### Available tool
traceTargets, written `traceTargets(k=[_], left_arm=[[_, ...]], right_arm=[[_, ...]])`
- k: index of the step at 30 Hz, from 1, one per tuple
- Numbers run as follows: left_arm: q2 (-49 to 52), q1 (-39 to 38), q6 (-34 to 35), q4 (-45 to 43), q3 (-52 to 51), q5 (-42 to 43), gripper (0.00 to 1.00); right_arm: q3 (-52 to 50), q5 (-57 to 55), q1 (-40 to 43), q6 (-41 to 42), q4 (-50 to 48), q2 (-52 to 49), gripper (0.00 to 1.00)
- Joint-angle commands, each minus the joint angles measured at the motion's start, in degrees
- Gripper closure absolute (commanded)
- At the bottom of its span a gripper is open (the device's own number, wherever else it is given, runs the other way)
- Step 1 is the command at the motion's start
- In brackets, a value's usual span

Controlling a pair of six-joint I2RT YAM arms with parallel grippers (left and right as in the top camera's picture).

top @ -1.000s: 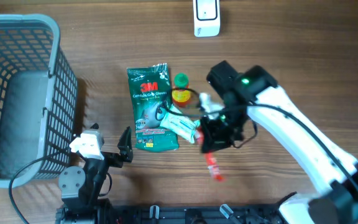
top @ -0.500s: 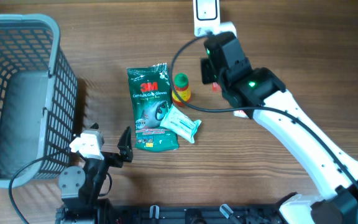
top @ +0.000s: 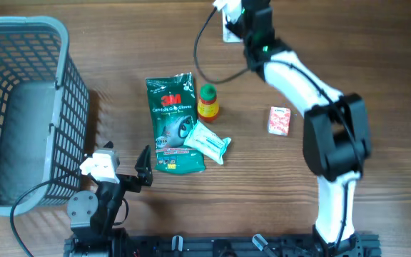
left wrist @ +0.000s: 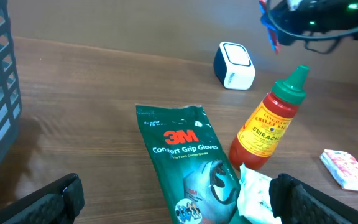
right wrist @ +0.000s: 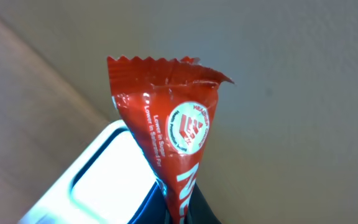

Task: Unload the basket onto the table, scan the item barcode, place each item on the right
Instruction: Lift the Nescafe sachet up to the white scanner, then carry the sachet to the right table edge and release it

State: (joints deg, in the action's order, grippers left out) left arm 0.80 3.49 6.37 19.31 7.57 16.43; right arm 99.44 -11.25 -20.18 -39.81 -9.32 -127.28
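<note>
Red packet (right wrist: 166, 149) pinched in right gripper (top: 240, 13), moved from table centre to scanner (left wrist: 234, 65).

We see a wooden table (top: 377, 86). A grey basket (top: 75, 93) stands at its left, a white scanner (left wrist: 234, 65) at the far edge, and a sriracha bottle (top: 207, 102) stands upright. A green gloves packet (top: 168, 114), a white wipes pack (top: 208, 142) overlapping it, and a small pink packet (top: 280, 120) lie flat.
</note>
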Motion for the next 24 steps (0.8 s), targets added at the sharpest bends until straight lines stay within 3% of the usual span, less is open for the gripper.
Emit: traceTargets(k=[1, 6, 13, 19, 24], left_arm=[[-0.4, -0.3, 0.3, -0.1, -0.2, 0.7, 0.0], [-0.4, -0.3, 0.3, -0.1, -0.2, 0.7, 0.0], [-0.4, -0.3, 0.3, -0.1, -0.2, 0.7, 0.0], [-0.4, -0.3, 0.3, -0.1, -0.2, 0.7, 0.0], [-0.4, -0.3, 0.3, -0.1, -0.2, 0.7, 0.0]], right_arm=[[13.1, 9.6, 1.2, -0.5, 1.7, -8.4, 0.96], [17.4, 12.7, 0.3, 0.7, 1.8, -13.9, 0.96], [19.0, 10.8, 0.4, 3.9, 2.8, -14.1, 0.96], [21.3, -0.9, 4.5, 4.0, 17.9, -2.9, 0.96], [21.3, -14.0, 16.8, 8.6, 29.9, 1.2, 0.96]])
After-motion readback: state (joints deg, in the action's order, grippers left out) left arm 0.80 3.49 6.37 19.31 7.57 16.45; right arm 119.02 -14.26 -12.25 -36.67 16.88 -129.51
